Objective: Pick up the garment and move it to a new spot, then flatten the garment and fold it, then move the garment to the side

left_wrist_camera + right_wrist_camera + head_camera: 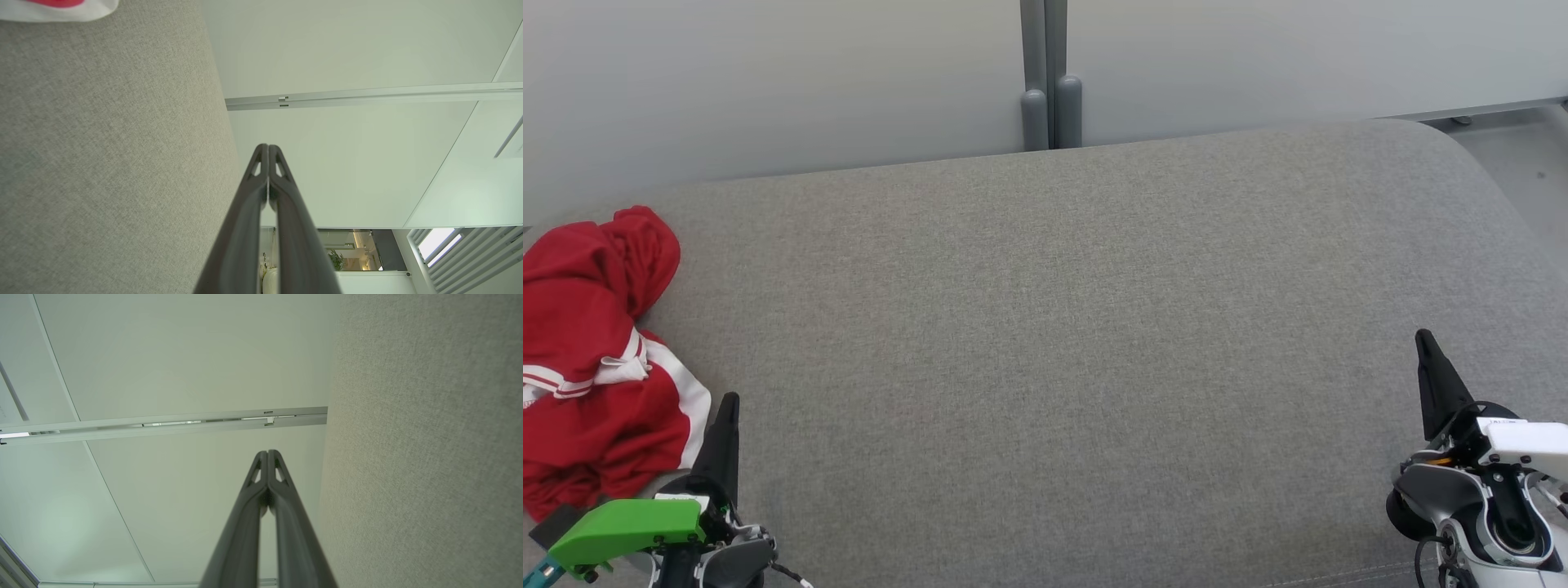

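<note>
Far left on the grey fabric worktop (1045, 327): red garment (592, 359) with white trim, bunched in a heap. Sits just left of the left gripper (730, 400), white edge right beside the dark fingers; contact unclear. Runs long axis near-to-far, narrow red end pointing toward the back wall. Cut off by the head view's left edge, near end partly hidden behind the green wrist housing (629, 527), so full outline unreadable. Left jaws pressed together, pinching nothing. Far right: right gripper (1423, 336), well apart from the garment, jaws likewise pressed together, empty.
</note>
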You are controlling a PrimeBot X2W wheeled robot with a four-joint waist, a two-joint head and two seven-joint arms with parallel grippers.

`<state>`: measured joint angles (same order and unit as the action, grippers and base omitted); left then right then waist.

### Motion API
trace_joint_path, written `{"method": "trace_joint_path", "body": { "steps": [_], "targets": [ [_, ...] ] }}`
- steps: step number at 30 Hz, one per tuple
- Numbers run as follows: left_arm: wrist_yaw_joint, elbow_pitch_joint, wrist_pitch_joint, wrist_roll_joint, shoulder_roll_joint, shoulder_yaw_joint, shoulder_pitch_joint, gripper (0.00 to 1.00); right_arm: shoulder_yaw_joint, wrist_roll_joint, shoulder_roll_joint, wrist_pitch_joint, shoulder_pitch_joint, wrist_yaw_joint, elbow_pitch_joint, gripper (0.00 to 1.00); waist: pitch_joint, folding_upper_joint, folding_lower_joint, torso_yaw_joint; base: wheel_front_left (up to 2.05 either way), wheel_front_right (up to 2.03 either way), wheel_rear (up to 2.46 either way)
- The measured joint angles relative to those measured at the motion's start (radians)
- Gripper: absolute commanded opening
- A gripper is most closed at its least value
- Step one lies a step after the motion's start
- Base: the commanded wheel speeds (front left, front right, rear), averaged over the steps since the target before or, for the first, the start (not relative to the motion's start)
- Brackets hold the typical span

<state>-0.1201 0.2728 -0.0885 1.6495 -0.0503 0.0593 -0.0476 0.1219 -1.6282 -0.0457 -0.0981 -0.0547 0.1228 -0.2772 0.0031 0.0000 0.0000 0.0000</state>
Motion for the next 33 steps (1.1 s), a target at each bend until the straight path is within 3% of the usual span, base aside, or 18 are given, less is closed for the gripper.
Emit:
{"method": "trace_joint_path", "body": {
  "steps": [33],
  "targets": [
    [0.0,0.0,0.0,-0.002,0.0,0.001,0.0,0.0,0.001,0.0,0.001,-0.001,0.0,0.0,0.0,0.0,0.0,0.0,0.0,0.0,0.0,0.0,0.0]
  ]
}}
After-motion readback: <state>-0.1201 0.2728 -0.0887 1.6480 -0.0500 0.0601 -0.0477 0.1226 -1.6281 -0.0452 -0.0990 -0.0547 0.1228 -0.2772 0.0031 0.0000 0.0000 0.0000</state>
